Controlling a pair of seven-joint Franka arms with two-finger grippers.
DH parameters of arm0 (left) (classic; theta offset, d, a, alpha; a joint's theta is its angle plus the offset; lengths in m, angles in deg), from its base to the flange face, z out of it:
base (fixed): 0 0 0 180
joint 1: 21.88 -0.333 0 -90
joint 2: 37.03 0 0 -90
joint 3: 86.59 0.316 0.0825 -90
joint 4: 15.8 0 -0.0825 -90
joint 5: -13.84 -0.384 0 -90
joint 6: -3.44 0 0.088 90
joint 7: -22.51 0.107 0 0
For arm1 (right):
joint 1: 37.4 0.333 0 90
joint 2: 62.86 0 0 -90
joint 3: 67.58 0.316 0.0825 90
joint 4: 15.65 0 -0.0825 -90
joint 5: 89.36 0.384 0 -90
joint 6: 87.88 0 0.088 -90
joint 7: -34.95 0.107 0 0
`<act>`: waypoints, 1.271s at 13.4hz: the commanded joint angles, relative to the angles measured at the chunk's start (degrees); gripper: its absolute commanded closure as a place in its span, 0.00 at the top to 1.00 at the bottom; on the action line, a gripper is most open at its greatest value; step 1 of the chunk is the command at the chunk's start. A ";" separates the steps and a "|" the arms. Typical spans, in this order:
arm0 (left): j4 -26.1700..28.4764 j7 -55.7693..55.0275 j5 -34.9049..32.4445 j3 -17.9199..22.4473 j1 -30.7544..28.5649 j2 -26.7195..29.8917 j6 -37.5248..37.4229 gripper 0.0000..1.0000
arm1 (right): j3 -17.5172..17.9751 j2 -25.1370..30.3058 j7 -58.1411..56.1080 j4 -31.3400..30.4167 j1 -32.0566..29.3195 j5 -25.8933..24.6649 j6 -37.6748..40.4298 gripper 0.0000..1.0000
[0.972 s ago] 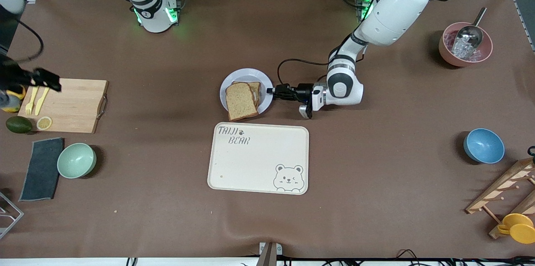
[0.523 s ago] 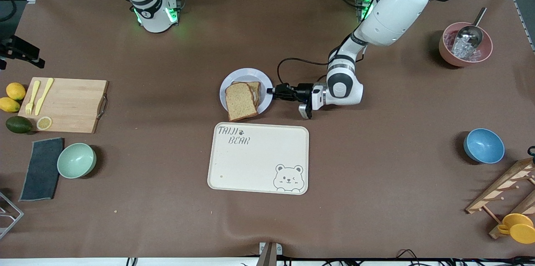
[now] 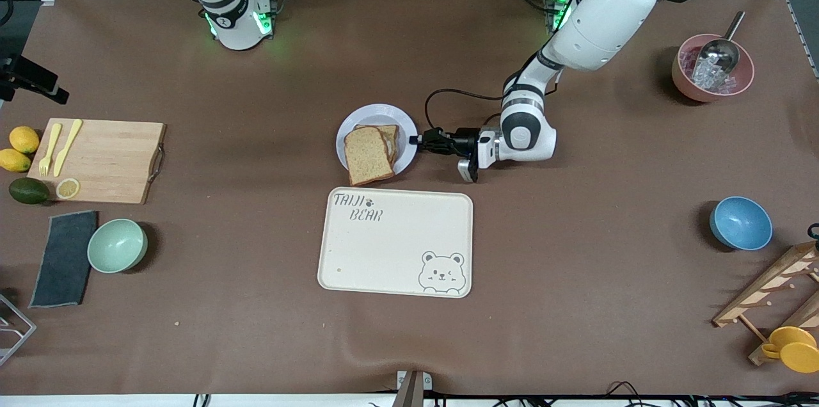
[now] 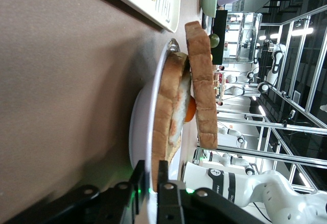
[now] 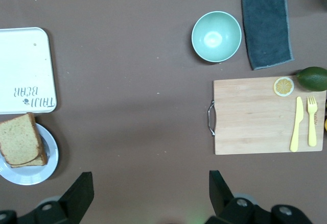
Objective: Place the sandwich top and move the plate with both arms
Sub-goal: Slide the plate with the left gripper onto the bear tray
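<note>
The plate point(image 3: 377, 114) sits mid-table, farther from the front camera than the tray. On it lies a bread slice with a fried egg point(image 4: 166, 112), and the sandwich top point(image 3: 368, 155) rests askew on that, overhanging the plate's rim toward the tray. My left gripper point(image 3: 414, 138) lies low at the plate's edge on the left arm's side. In the left wrist view its fingers point(image 4: 152, 170) are shut on the plate's rim point(image 4: 138, 132), one above and one below. My right gripper point(image 5: 149, 183) hangs open and empty high over bare table, with the plate point(image 5: 48, 157) and sandwich top point(image 5: 19, 137) off to one side.
The cream bear tray point(image 3: 397, 247) lies just nearer the camera than the plate. Toward the right arm's end are a cutting board point(image 3: 102, 160) with yellow cutlery, fruit, a green bowl point(image 3: 117, 245) and a dark cloth. A pink bowl point(image 3: 712, 68), a blue bowl point(image 3: 740, 223) and a wooden rack are at the left arm's end.
My left gripper's fingers have closed onto the plate's rim without the arm shifting. My right gripper has lifted away from over the cutting board's end toward the robots' side.
</note>
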 commanded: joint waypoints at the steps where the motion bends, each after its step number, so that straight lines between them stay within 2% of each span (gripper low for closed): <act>1: -3.27 3.85 2.32 0.15 1.38 -5.90 1.88 0.08 | 0.36 0.10 1.84 0.24 0.93 -0.23 -1.31 1.00; 6: -3.27 5.17 2.40 0.15 1.38 -5.90 1.88 0.00 | 0.27 0.28 0.96 -0.02 0.85 -1.37 -1.32 1.00; 11: -3.19 10.61 4.60 0.07 0.41 -5.72 1.62 0.00 | 0.18 0.37 0.61 -0.29 0.85 -1.54 -0.35 1.00; 13: -3.10 11.41 4.60 -0.02 0.06 -5.29 1.09 0.00 | 0.09 0.36 -5.07 -0.64 0.06 -2.07 -0.44 1.00; 15: -3.01 12.54 5.12 -0.11 -0.20 -5.02 0.83 0.00 | 0.09 0.54 -5.11 -0.81 -0.47 -2.16 0.43 1.00; 17: -3.01 15.18 6.79 -0.28 -0.91 -5.11 -1.53 0.00 | 0.09 0.54 -4.67 -0.81 -1.87 -2.16 1.31 1.00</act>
